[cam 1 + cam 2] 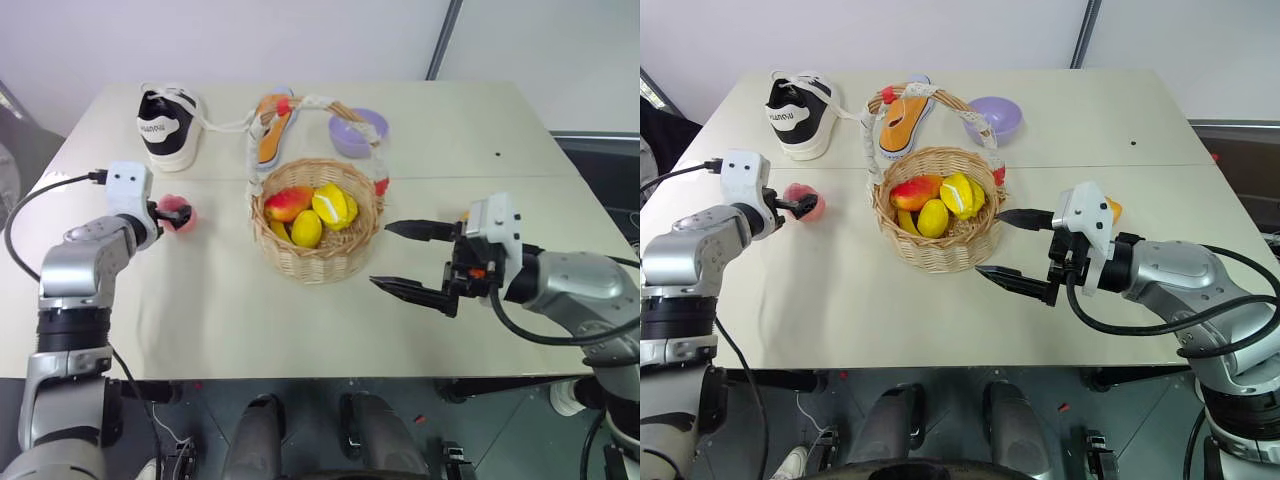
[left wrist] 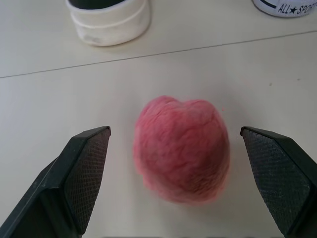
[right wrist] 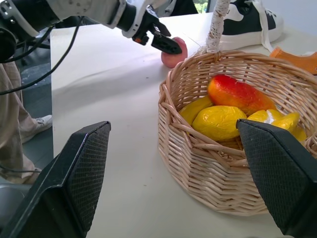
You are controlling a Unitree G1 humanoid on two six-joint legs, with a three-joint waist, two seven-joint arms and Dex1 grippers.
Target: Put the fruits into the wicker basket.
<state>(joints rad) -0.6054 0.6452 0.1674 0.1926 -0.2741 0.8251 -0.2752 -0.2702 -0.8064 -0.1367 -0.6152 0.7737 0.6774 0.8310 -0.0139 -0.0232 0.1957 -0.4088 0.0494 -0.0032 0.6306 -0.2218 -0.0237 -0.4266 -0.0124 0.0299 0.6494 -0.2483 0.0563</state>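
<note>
The left gripper [image 2: 173, 183] is spreading its fingers around the peach [image 2: 181, 148], partly hiding it; the right gripper [image 1: 410, 260] is gaping beside the wicker basket [image 1: 318, 255].

The table [image 1: 200, 300] is plain pale beige. On it, the wicker basket [image 1: 318, 250] is tan woven cane, its arched handle [image 1: 345, 115] wrapped in white cord with red tape at the right end and near the top left. Inside lie yellow lemons [image 1: 308, 228] and a red-to-orange fruit [image 1: 288, 203]. Left of it sits a fuzzy pink peach [image 2: 181, 148]. At the far side are a black-and-white sneaker [image 1: 167, 125], an orange insole [image 1: 273, 125] and a purple bowl [image 1: 358, 131]. The gripper fingers [image 3: 81, 173] are black with a fine diamond texture.
</note>
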